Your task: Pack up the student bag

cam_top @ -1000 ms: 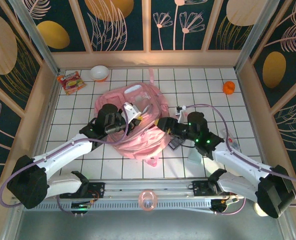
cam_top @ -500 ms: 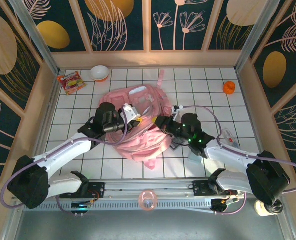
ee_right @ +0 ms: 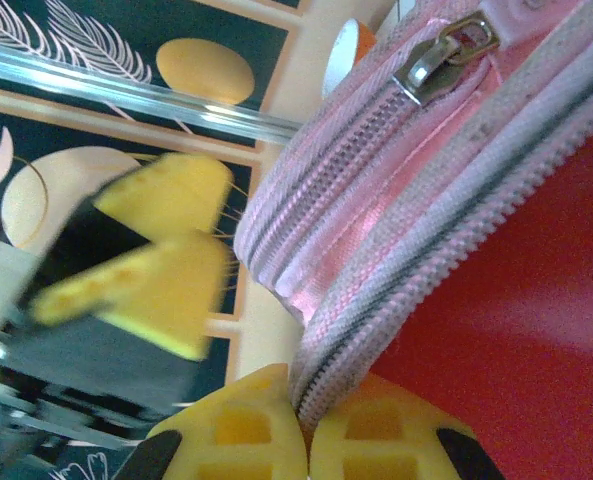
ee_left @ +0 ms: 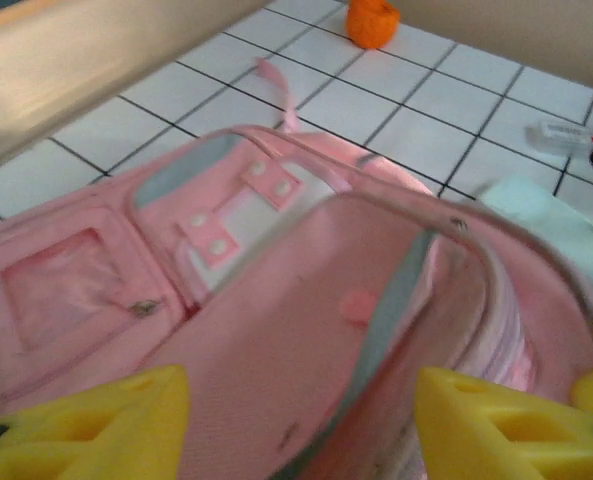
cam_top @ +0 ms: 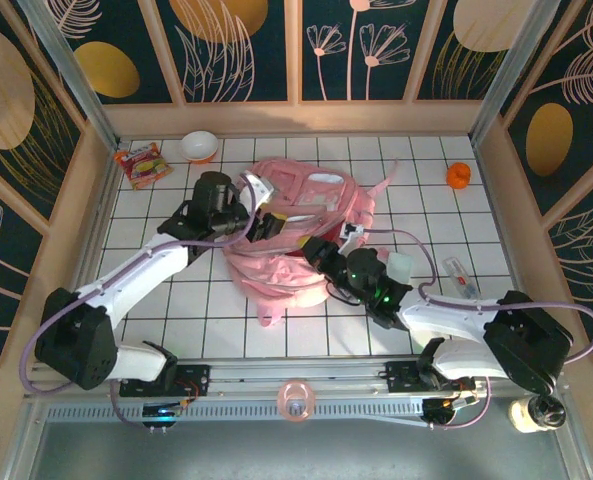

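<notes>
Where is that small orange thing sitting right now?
In the overhead view the small orange thing sits on the tiled table near its far right corner, apart from the student bag lying in the middle.

We see the left arm (cam_top: 141, 285) and the right arm (cam_top: 456, 322) built alike: smooth white shells between bulky black joints, each trailed by a lilac cable (cam_top: 32, 350), with small green lights (cam_top: 379, 295) on the right wrist. The left claw (ee_left: 296, 425) and right claw (ee_right: 304, 435) carry blocky yellow fingers (ee_left: 96, 430) moulded with square hollows.
</notes>
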`<state>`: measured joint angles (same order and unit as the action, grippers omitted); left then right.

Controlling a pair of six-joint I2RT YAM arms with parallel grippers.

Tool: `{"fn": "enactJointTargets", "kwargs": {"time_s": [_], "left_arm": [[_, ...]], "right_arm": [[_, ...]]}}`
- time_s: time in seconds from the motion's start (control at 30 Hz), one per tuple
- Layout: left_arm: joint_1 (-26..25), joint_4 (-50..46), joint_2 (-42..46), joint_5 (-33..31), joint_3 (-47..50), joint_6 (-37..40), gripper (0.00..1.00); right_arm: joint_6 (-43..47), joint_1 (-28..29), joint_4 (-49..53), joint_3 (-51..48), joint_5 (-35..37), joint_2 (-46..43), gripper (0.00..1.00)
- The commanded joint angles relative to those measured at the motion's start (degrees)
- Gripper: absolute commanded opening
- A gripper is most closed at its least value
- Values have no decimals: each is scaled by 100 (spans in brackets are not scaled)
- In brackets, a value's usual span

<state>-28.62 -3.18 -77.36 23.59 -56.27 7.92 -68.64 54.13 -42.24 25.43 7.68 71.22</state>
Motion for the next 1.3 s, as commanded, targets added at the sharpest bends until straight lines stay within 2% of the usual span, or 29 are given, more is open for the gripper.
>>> {"fn": "enactJointTargets", "kwargs": {"time_s": [0.0,0.2,0.27,0.37,0.53,0.7,0.83,0.93,1.03,1.17,1.27], "left_arm": [[51,-694,655,-376,-2,-1526,66],[50,-940,1960,116,1471,-3504,66],[50,-573,2312,438,2063,-4153,64],[50,-118,2622,671,2677,-4640,64],[50,-221,2541,674,2810,-4291,66],[50,456,2251,821,2932,-4114,69],[50,919,2098,662,2999,-3841,73],[50,959,1898,517,2941,-3511,74],[50,1065,1737,641,2878,-3332,75],[50,1308,1707,1236,2895,-3137,68],[50,1320,1783,1437,2925,-3083,62]], "right_arm": [[326,98,-656,353,-62,173,0],[448,118,-654,507,-265,388,0],[443,124,-671,515,-311,425,0],[483,138,-643,591,-425,491,0],[470,142,-739,662,-607,645,0],[437,146,-915,733,-645,809,0],[438,148,-955,788,-856,888,0],[464,145,-970,821,-924,886,0],[485,146,-944,849,-959,863,0],[542,150,-833,910,-962,849,0],[569,155,-769,937,-965,849,0]]}}
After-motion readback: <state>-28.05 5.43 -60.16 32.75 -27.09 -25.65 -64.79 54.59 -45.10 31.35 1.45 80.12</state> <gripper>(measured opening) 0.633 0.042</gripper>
